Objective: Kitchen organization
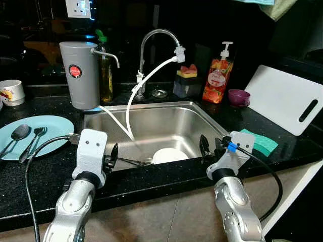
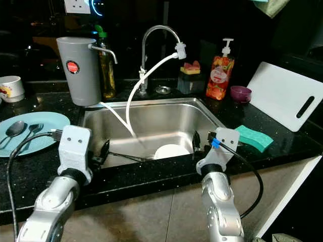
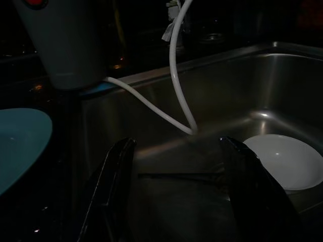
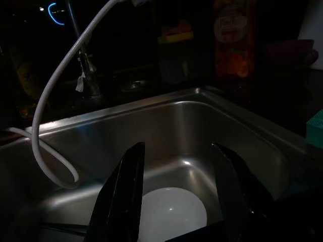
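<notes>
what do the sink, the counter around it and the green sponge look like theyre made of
Sink: stainless steel by the look, brushed silver walls with soft highlights.
Counter: probably polished stone such as black granite, glossy black with fine pale specks; could be a composite.
Green sponge: soft foam, matte teal block, lying on the counter right of the sink, beside the right gripper.

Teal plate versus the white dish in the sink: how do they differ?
The teal plate lies on the black counter at the robot's left; the white dish lies at the bottom of the sink. The teal plate carries a spoon and a fork; the white dish holds nothing. The teal plate looks wider. Both are round.
</notes>
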Tool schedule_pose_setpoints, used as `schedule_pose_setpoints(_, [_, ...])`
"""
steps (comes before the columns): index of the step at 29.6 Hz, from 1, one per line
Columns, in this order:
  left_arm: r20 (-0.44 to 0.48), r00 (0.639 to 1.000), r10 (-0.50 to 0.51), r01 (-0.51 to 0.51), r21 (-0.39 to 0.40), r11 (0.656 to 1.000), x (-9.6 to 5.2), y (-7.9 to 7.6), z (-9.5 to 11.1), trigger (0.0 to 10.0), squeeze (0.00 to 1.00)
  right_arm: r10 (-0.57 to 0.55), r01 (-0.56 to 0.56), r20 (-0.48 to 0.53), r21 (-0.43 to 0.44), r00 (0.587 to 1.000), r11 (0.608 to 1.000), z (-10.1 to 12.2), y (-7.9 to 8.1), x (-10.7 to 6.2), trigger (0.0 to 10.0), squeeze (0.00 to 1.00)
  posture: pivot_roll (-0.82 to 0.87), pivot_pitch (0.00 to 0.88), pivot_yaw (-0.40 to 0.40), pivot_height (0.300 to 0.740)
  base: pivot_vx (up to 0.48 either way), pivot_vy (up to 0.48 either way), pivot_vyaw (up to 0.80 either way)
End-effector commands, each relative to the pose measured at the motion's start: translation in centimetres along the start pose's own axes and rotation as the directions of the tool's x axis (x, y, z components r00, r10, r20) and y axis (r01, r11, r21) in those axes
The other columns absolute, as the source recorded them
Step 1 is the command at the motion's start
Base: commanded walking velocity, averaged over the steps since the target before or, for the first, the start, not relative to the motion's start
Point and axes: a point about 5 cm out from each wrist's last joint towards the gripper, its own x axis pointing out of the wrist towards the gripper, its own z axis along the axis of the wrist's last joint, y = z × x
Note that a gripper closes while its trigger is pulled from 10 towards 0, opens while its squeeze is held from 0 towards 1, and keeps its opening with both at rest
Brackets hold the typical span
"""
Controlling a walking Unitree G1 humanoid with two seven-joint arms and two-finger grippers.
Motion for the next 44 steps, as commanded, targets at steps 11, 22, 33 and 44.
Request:
schedule_pose_setpoints(11, [-0.002, 1.000, 0.007, -0.007, 0.009, 1.000, 0.0, 0.0, 0.0, 10.0, 0.00, 0.002, -0.002, -0.012, 0.000, 1.000, 1.000, -0.4, 0.1, 0.1, 10.0, 0.00, 0.20, 0.043, -0.102, 0.740, 0.000, 0.000, 0.00])
schedule_pose_setpoints(22, [-0.004, 1.000, 0.009, -0.008, 0.012, 1.000, -0.2, 0.1, 0.1, 10.0, 0.00, -0.001, 0.001, -0.013, 0.006, 1.000, 1.000, -0.4, 0.1, -0.1, 10.0, 0.00, 0.21, 0.056, -0.102, 0.740, 0.000, 0.000, 0.00])
schedule_pose_setpoints(33, [0.002, 1.000, -0.009, 0.009, 0.005, 1.000, 0.4, -0.1, 0.1, 10.0, 0.00, -0.012, 0.012, -0.001, -0.003, 1.000, 1.000, -0.1, -0.1, 0.0, 10.0, 0.00, 0.18, 0.044, -0.092, 0.740, 0.000, 0.000, 0.00])
schedule_pose_setpoints(44, [-0.001, 1.000, -0.007, 0.007, -0.017, 1.000, 0.4, -0.6, -0.1, 10.0, 0.00, -0.015, 0.015, 0.003, -0.019, 1.000, 1.000, 0.2, -0.5, -0.1, 10.0, 0.00, 0.16, 0.041, -0.103, 0.740, 0.000, 0.000, 0.00])
